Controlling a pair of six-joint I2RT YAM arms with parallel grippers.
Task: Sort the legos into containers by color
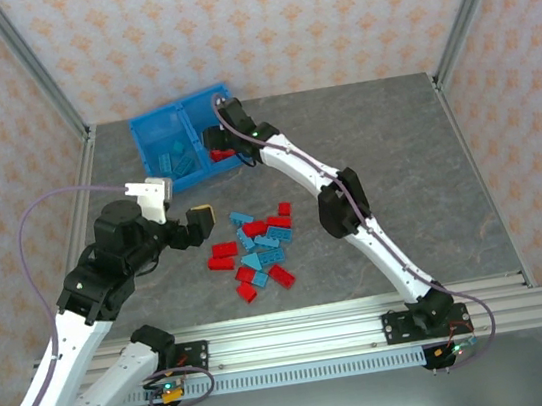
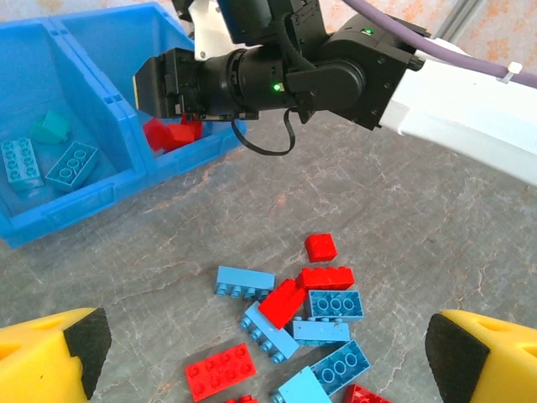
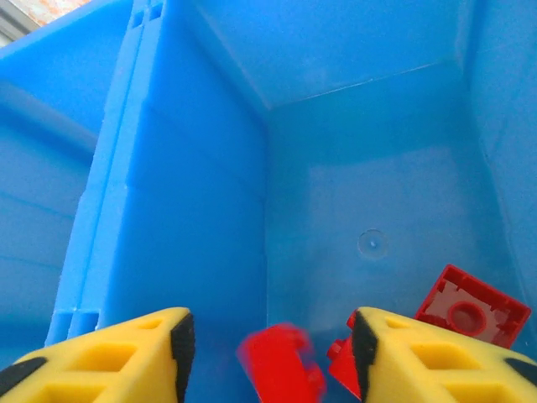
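The legos lie in a loose pile of red and light blue bricks on the grey table. My left gripper hovers just left of the pile, open and with nothing between its fingers. The containers are the two halves of one blue bin. My right gripper reaches into its right half with its jaws apart. A blurred red brick hangs loose between its pads, touching neither. More red bricks lie on that floor. Light blue bricks sit in the left half.
The bin's middle wall stands close to the right gripper's left finger. The right arm stretches across the table behind the pile. An aluminium rail runs along the near edge, and frame posts stand at the back corners.
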